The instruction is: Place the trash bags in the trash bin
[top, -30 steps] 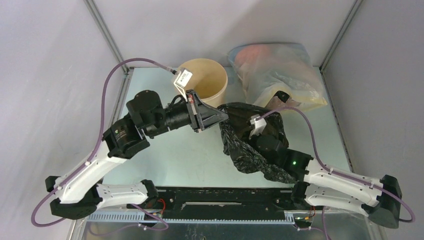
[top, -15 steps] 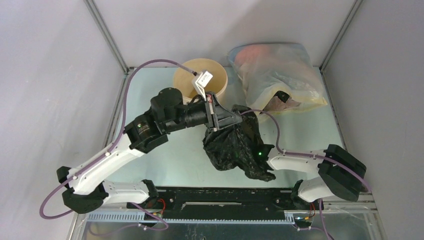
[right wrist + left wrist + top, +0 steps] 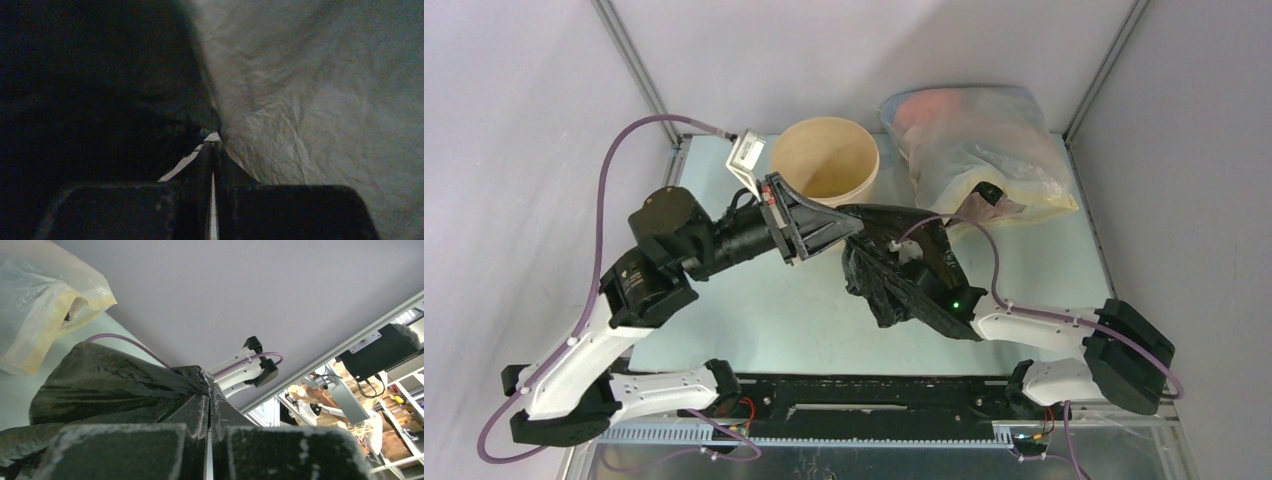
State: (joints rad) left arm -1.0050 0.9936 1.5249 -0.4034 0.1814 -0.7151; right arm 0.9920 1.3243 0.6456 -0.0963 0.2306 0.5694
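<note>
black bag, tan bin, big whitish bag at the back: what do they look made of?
Black bag: thin plastic film, glossy; it crinkles finely and throws sharp highlights. Tan bin: probably moulded plastic, with smooth matt walls and no seam showing; the look alone cannot rule out another material. Whitish bag: translucent plastic film, softly wrinkled; pinkish contents show through.

From above, the black trash bag (image 3: 904,270) swallows the right jaws; the wrist and the arm behind still show. In the right wrist view, the film round the closed right jaws is pitch dark on their left and unreadable. The trash bin (image 3: 824,160), behind and left of the bag, loses its near rim under the left jaws. The translucent bag (image 3: 984,150), behind and right of the black one, holds pinkish contents too blurred to name; the left wrist view crops it.
</note>
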